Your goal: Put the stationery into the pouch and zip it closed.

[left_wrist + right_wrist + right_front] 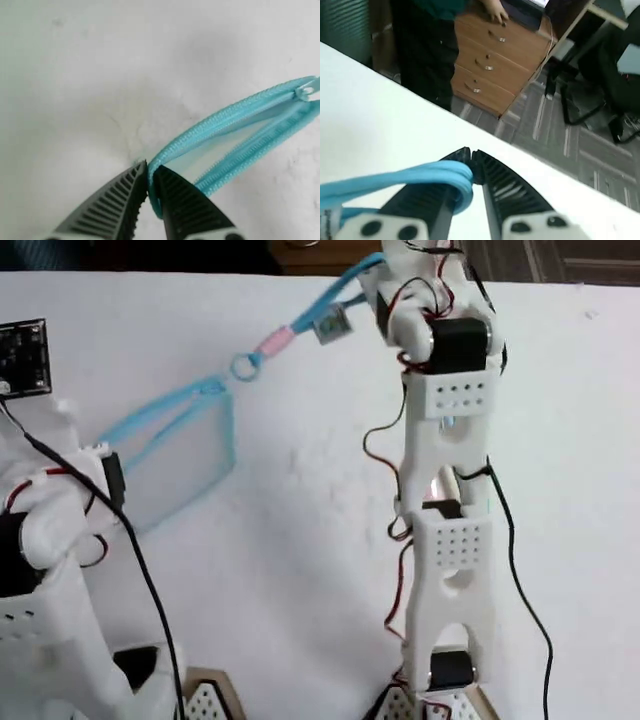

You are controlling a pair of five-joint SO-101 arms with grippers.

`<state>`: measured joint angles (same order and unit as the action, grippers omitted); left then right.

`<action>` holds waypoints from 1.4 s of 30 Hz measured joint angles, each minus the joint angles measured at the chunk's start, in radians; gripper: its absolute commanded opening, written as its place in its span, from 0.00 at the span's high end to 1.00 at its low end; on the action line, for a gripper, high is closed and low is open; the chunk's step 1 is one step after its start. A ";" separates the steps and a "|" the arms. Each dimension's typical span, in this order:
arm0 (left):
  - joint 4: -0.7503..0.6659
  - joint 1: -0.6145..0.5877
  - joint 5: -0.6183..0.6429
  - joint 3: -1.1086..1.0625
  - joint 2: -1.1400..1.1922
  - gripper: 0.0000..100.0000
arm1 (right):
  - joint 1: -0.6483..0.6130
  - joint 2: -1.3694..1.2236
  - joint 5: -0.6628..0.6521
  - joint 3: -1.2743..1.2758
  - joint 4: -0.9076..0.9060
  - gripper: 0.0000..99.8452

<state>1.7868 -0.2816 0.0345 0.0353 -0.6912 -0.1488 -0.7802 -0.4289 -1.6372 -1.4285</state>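
Left tool (149,172) on pouch (225,118) corner

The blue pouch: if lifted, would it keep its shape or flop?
Probably floppy: the pouch has thin see-through sides, and its zip edge folds where the left jaws pinch it. Likely light, since it looks empty. Its strap curls over the right jaws, so it should sag.

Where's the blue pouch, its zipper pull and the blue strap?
pouch (175,465), high view, clear side panel.
zipper pull (303,92), left wrist view, metal slider.
strap (410,179), right wrist view, looped part.
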 measured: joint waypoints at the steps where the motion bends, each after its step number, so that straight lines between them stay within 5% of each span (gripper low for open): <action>1: 0.000 0.000 0.002 0.000 0.000 0.98 | 0.011 -0.014 0.000 0.000 0.000 0.98; 13: 0.000 0.094 0.048 0.006 0.005 0.98 | 0.000 -0.034 0.000 0.000 -0.153 0.98; 19: 0.000 0.094 0.080 0.077 0.008 0.98 | 0.000 -0.048 0.000 0.003 -0.293 0.86; 33: 0.002 0.044 0.098 0.054 0.011 0.98 | 0.009 -0.049 -0.083 0.014 -0.322 0.77; 42: -0.015 -0.009 0.104 0.044 0.011 0.98 | -0.181 0.267 -0.109 0.425 -0.322 0.77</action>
<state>1.7714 -0.2908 0.1389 0.0798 -0.6805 -0.3299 -0.5132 -0.5378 -1.2121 -1.7507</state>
